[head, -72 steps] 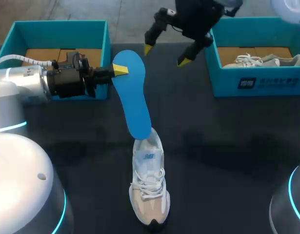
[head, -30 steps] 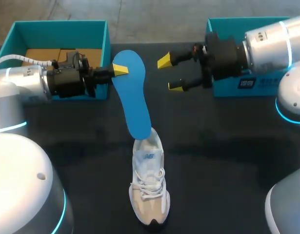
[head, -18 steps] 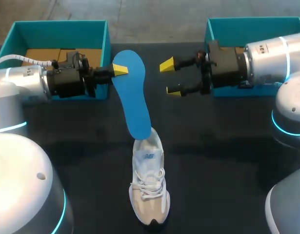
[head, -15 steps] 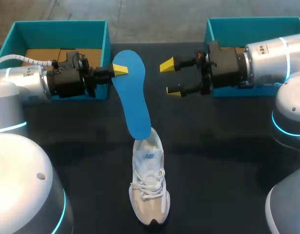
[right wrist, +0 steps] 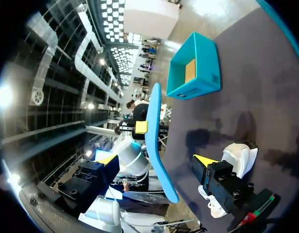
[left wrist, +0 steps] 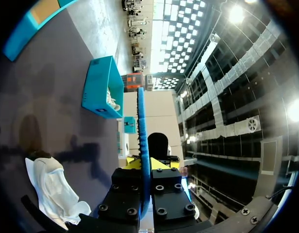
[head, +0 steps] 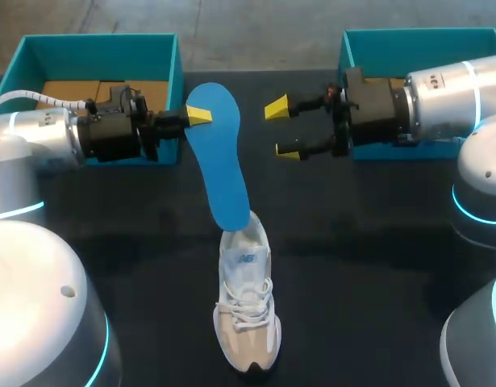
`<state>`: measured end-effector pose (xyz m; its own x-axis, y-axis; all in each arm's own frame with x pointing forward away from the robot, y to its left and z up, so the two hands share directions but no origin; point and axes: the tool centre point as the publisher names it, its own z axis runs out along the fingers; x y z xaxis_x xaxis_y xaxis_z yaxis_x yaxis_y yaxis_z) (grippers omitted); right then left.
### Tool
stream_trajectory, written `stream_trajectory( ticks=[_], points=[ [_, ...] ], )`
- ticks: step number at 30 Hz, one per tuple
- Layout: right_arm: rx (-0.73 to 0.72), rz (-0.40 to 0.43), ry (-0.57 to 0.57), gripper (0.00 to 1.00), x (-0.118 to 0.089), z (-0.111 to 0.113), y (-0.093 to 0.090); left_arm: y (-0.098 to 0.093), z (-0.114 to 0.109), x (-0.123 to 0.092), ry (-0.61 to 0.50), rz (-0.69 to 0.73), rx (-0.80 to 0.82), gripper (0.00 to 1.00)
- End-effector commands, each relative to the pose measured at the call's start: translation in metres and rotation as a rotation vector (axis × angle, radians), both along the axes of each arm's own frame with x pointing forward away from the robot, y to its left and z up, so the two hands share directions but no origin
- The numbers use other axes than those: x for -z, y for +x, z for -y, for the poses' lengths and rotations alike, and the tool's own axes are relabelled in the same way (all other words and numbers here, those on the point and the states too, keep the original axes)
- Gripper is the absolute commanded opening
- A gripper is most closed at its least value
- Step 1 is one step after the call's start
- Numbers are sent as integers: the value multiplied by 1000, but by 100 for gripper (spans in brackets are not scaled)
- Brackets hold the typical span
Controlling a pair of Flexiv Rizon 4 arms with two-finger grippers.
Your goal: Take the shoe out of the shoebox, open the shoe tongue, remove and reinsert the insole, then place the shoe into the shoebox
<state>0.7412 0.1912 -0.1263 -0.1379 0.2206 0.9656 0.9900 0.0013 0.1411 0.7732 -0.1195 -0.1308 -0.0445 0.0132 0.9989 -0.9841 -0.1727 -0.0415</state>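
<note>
A blue insole stands slanted above the table, its lower end hovering well above the heel of a white and beige shoe. My left gripper is shut on the insole's upper edge; in the left wrist view the insole runs edge-on out of that gripper. My right gripper is open, level with the insole's top and a short way to its right, touching nothing. From the right wrist, the insole stands ahead of the open gripper, with the shoe beside it.
A teal shoebox sits at the back left behind my left arm. A second teal shoebox at the back right is partly covered by my right arm; in the left wrist view this box holds another shoe.
My right gripper turned to point left, facing the insole, then shifted slightly. The left gripper, the insole and the shoe have kept still.
</note>
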Motion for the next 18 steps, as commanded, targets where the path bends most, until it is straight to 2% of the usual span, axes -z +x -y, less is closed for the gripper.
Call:
stream_trajectory(
  ticks=[1, 7, 18],
  points=[
    [0, 0, -1, 100, 1, -2, 1, 8, 0, -2, 22, 71, 38, 0],
    [0, 0, -1, 100, 1, -2, 1, 15, -5, -12, 9, 268, 78, 0],
    [0, 0, -1, 100, 1, -2, 1, -2, -16, -11, -26, 557, 26, 0]
  ],
)
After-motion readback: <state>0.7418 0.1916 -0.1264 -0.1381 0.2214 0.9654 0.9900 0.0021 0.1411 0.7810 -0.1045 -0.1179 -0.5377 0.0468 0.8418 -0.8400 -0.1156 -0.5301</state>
